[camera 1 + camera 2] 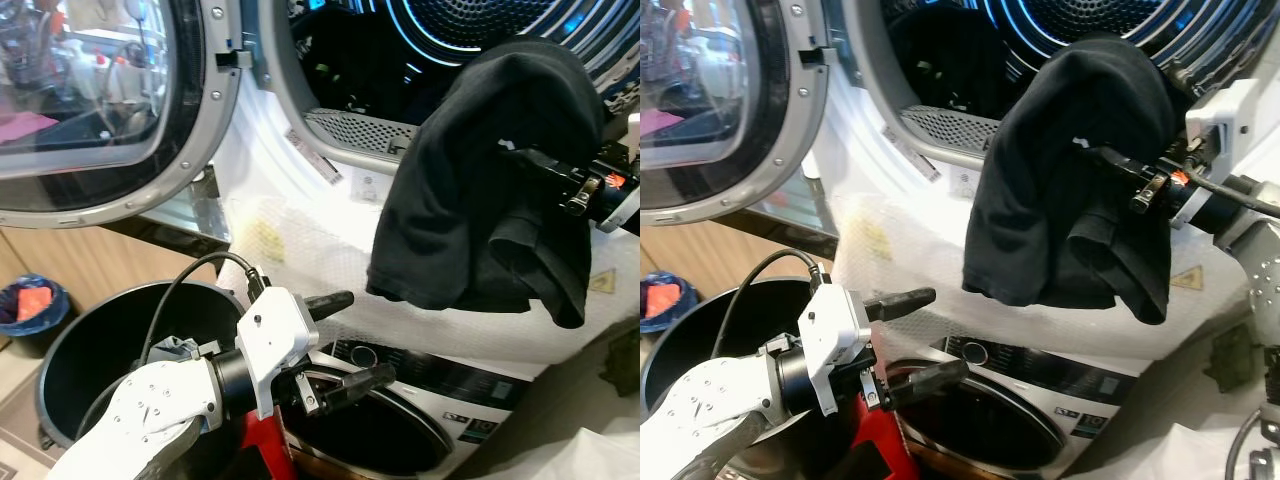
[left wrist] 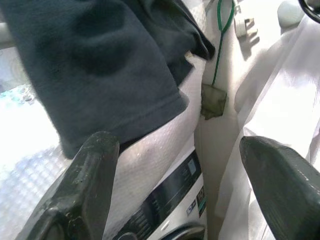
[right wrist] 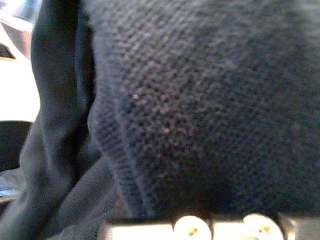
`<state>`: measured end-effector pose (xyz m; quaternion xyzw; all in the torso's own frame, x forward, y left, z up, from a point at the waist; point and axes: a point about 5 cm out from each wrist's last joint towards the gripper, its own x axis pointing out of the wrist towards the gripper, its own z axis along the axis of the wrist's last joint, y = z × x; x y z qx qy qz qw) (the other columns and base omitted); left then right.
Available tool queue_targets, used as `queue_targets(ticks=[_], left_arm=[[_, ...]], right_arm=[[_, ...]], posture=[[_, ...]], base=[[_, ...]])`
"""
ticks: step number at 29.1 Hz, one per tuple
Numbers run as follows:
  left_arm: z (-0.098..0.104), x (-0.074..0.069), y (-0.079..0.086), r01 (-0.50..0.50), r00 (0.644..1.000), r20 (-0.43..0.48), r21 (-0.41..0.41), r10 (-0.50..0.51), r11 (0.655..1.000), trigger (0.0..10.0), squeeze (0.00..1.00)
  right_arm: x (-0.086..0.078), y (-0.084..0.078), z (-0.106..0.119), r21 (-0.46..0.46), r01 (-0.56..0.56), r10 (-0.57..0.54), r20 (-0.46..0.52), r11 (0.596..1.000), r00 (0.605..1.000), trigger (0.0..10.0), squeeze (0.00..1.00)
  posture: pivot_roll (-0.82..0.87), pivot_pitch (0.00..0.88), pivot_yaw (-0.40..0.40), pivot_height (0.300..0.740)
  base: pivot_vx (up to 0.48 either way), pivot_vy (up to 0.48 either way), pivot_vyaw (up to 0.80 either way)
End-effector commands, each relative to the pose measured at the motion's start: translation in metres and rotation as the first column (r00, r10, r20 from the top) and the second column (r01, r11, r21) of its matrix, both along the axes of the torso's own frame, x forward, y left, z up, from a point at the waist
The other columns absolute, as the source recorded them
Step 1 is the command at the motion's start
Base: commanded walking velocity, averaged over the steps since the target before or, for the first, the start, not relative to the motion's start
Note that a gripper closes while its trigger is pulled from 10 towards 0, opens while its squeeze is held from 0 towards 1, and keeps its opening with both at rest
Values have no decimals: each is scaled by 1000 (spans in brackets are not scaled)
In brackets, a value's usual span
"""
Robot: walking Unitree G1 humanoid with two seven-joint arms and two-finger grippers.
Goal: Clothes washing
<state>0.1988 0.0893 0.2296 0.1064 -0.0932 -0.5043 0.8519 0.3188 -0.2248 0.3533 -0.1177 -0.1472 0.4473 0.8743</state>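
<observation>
Before the open mouth of a front-loading drum machine (image 1: 470,60), a black garment (image 1: 480,190) hangs in mid-air from the right gripper (image 1: 520,155), whose black fingers are clamped on the cloth near its upper right side. Draped in heavy folds, the dark knit falls in front of the lower lip of the drum opening and over the white bubble-wrap sheeting (image 1: 300,240) that covers the machine's front, a hemmed sleeve or corner dangling lowest at the right. Up close in the right wrist view, the fabric (image 3: 200,110) shows a fine, pebbled weave with a stitched edge running through it. Blue light rings the drum interior, and a perforated grey panel (image 1: 350,130) sits at the lower rim of the opening. Swung wide to the left is the round door (image 1: 110,100), chrome-rimmed with a glass window reflecting the room. Lower down, the left gripper (image 1: 340,340) is held out with its fingers (image 2: 95,165) spread apart and holding nothing, to the right of a large black bucket (image 1: 90,350). Beneath it lies a second machine (image 1: 400,400) with a dark control panel and round door. A small blue bin (image 1: 30,305) with something red inside stands at the far left beside pale wood cabinetry
</observation>
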Motion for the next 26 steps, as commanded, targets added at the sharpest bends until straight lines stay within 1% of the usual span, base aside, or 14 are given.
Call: queue_targets(ticks=[1, 4, 8, 9, 10, 11, 13, 15, 18, 23, 26], left_arm=[[1, -5, -1, 0, 1000, -3, -4, 0, 1000, 10000, 0], [0, -6, -1, -10, 1000, -7, -7, 10, 1000, 10000, 0], [-1, -8, -1, -26, 1000, -15, -14, 25, 1000, 10000, 0], [0, -8, -1, -33, 999, -16, -16, 33, 999, 10000, 0], [0, -8, -1, -33, 999, -16, -16, 33, 999, 10000, 0], [-1, -8, -1, -36, 999, -19, -18, 35, 999, 10000, 0], [0, -9, -1, -41, 999, -24, -22, 40, 999, 10000, 0], [0, -10, -2, -39, 999, -28, -26, 38, 999, 10000, 0], [0, -11, -4, -36, 999, -33, -33, 35, 999, 10000, 0], [-1, -13, -8, -32, 999, -44, -46, 30, 998, 10000, 0], [-1, -15, -9, -37, 998, -52, -58, 34, 998, 10000, 0]], right_arm=[[-10, 10, 25, -22, -61, 63, 118, 998, 991, 10000, 0], [-9, 13, 26, -34, -103, 106, 103, 994, 989, 10000, 0], [-7, 17, 30, -39, -127, 130, 92, 991, 987, 10000, 0], [-5, 22, 32, -49, -144, 148, 90, 988, 985, 10000, 0], [-5, 22, 32, -49, -144, 148, 90, 988, 985, 10000, 0], [-5, 27, 34, -63, -147, 153, 100, 987, 983, 10000, 0], [-2, 35, 36, -69, -159, 164, 82, 985, 983, 10000, 0], [4, 42, 37, -82, -127, 132, 69, 989, 989, 10000, 0], [10, 46, 40, -81, -86, 92, 73, 993, 993, 10000, 0], [36, 52, 53, -44, 78, -74, 73, 996, 995, 10000, 0], [49, 59, 58, -23, 140, -140, 18, 990, 990, 10000, 0]], posture=[[88, 71, -155, 740], [92, 72, -163, 740], [90, 72, -169, 740], [89, 73, -170, 740], [89, 73, -170, 740], [89, 73, -170, 740], [81, 79, -173, 740], [74, 83, -173, 740], [69, 87, -174, 740], [60, 98, -185, 740], [59, 100, -190, 740]], base=[[0, 0, 0], [0, 0, 0], [0, 0, 0], [0, 0, 0], [0, 0, 0], [0, 0, 0], [0, 0, 0], [0, 0, 0], [0, 0, 0], [0, 0, 0], [0, 0, 0]])
